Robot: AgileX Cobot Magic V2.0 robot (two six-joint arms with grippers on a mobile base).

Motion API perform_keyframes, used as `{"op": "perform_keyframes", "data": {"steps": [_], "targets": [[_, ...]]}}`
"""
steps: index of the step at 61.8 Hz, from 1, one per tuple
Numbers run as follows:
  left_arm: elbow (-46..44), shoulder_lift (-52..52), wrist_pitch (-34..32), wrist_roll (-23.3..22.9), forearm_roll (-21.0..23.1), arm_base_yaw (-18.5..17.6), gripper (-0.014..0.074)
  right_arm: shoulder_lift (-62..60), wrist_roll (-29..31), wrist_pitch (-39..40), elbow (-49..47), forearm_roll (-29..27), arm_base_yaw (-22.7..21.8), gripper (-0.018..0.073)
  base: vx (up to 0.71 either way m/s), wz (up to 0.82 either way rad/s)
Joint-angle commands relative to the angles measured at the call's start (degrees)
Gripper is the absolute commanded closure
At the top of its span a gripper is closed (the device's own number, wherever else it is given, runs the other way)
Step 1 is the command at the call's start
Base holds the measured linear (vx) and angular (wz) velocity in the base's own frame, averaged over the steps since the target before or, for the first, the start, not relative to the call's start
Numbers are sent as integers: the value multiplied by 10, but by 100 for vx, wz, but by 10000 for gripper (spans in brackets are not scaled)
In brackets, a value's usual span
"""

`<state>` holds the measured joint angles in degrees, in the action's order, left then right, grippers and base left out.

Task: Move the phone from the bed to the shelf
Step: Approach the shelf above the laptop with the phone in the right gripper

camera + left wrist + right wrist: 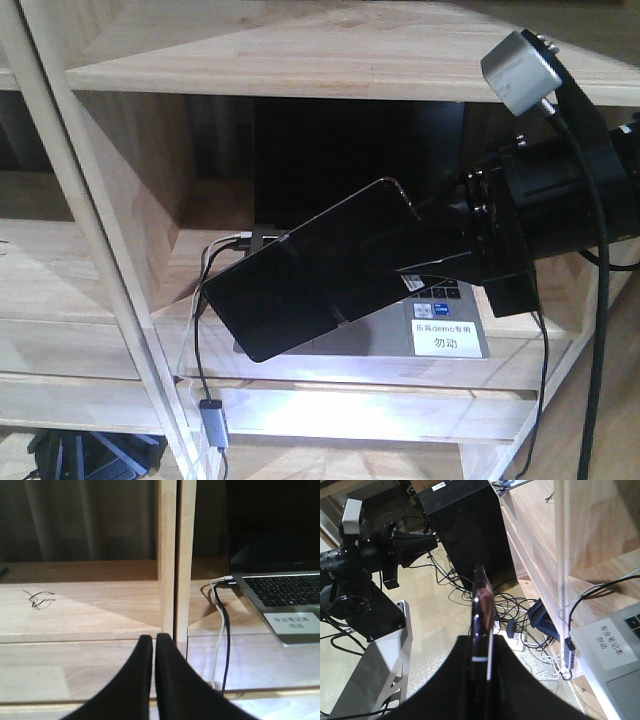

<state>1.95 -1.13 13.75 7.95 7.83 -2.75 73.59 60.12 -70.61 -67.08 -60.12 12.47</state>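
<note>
The phone (pixel 375 205), a thin black slab with a rose-gold rim, hangs tilted in the air in front of the pale wooden shelf (pixel 330 60), over the laptop's compartment. My right gripper (pixel 320 290) is shut on it. From the right wrist the phone (pixel 481 605) shows edge-on, sticking out past the fingertips of the right gripper (pixel 482 640). My left gripper (pixel 153 637) is shut with nothing in it, level with a shelf board (pixel 100 600) and facing an upright post (pixel 170 555). The bed is out of view.
A grey laptop (pixel 450 335) with a white label stands open on the shelf board under the phone, also seen as the laptop (pixel 280 590). Cables (pixel 220 630) and a USB hub (pixel 212 415) hang off the board's front. A black cabinet (pixel 465 525) and tangled floor cables (pixel 520 615) lie below.
</note>
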Motion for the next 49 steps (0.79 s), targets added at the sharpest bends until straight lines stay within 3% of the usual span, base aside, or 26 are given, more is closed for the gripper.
{"op": "perform_keyframes", "data": {"steps": [1, 49], "targets": [[2, -3, -43, -2, 5, -2, 596, -18, 2, -32, -15, -53, -3, 561, 9, -3], [2, -3, -43, -2, 5, -2, 596, -18, 2, -32, -15, -53, -3, 561, 7, -3]]}}
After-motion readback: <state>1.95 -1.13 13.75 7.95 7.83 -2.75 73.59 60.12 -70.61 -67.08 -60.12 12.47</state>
